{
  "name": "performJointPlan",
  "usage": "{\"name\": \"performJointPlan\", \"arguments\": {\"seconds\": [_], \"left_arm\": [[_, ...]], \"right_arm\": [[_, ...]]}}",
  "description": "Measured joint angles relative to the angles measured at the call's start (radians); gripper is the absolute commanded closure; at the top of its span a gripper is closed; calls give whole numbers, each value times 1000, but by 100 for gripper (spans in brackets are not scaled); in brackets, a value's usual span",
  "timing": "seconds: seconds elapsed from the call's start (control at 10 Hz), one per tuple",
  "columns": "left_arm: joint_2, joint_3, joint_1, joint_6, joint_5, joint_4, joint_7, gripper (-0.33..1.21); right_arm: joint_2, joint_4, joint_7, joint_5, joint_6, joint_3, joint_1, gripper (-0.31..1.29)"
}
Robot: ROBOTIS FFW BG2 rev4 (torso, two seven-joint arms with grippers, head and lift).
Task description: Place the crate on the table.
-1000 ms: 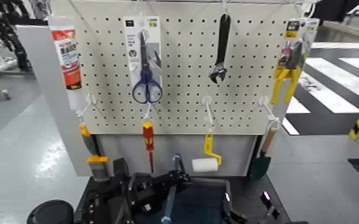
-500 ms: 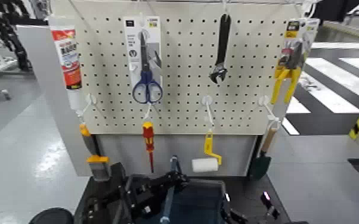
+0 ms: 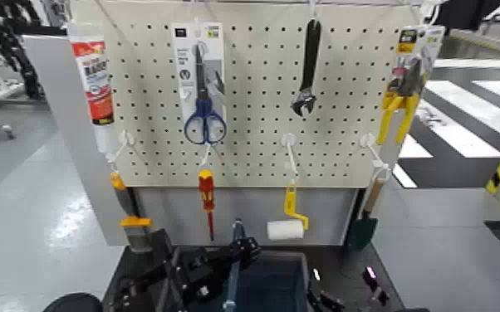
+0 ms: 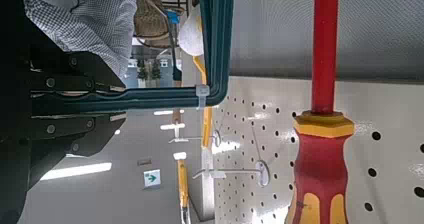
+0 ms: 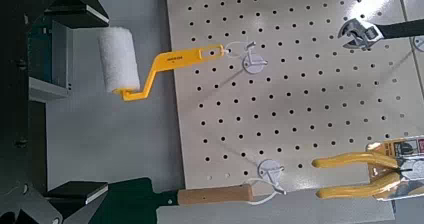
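The crate [image 3: 274, 282], a dark blue-grey bin with a thin blue handle bar [image 3: 233, 261], is at the bottom centre of the head view, over the black table [image 3: 361, 278] in front of the pegboard. My left gripper [image 3: 197, 278] is at the handle bar, over the crate's middle. In the left wrist view the left gripper's fingers [image 4: 62, 84] are just opening on the crate's rim [image 4: 160, 96]. My right gripper [image 3: 330, 300] is at the crate's right side, mostly cut off by the bottom edge. The right wrist view shows the crate's rim [image 5: 150, 202] beside it.
The beige pegboard [image 3: 253, 108] stands just behind the crate, hung with scissors [image 3: 203, 91], a wrench [image 3: 307, 70], yellow pliers [image 3: 399, 104], a red screwdriver [image 3: 207, 199] and a paint roller [image 3: 285, 226]. The roller and screwdriver hang low, close above the crate's far side.
The left arm has sunk lower and drifted left at the bottom edge of the head view. The handle bar has shifted slightly left with it.
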State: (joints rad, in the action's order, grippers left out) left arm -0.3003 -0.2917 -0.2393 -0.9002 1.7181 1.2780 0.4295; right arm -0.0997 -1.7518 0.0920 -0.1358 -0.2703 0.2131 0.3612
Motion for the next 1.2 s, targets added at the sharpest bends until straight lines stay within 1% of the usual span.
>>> {"name": "performJointPlan", "arguments": {"seconds": [0.1, 0.3, 0.4, 0.5, 0.6, 0.8, 1.0, 1.1, 1.2], "left_arm": [[1, -3, 1, 10, 0, 1, 1, 93], [4, -11, 13, 53, 0, 16, 2, 48], [5, -12, 20, 67, 1, 29, 0, 31], [6, -10, 27, 74, 1, 47, -11, 19], [6, 8, 43, 81, 0, 82, -63, 14], [12, 83, 95, 96, -22, 185, -184, 13], [28, 171, 148, 96, -109, 282, -280, 13], [38, 206, 177, 100, -165, 329, -304, 13], [45, 229, 200, 120, -242, 373, -306, 13]], "right_arm": [[0, 0, 0, -1, 0, 0, 1, 15], [0, 0, 0, -1, 0, 0, 1, 15], [0, 0, 0, -2, 0, -1, 1, 15], [0, -1, 0, -2, 0, -1, 1, 15], [0, -1, 0, -3, 1, -1, 1, 15], [1, -1, 0, -4, 2, 0, 1, 15], [1, -2, 0, -4, 5, 0, 1, 15], [1, -4, 0, -4, 6, 0, 1, 15], [1, -5, 0, -4, 8, 0, 1, 15]]}}
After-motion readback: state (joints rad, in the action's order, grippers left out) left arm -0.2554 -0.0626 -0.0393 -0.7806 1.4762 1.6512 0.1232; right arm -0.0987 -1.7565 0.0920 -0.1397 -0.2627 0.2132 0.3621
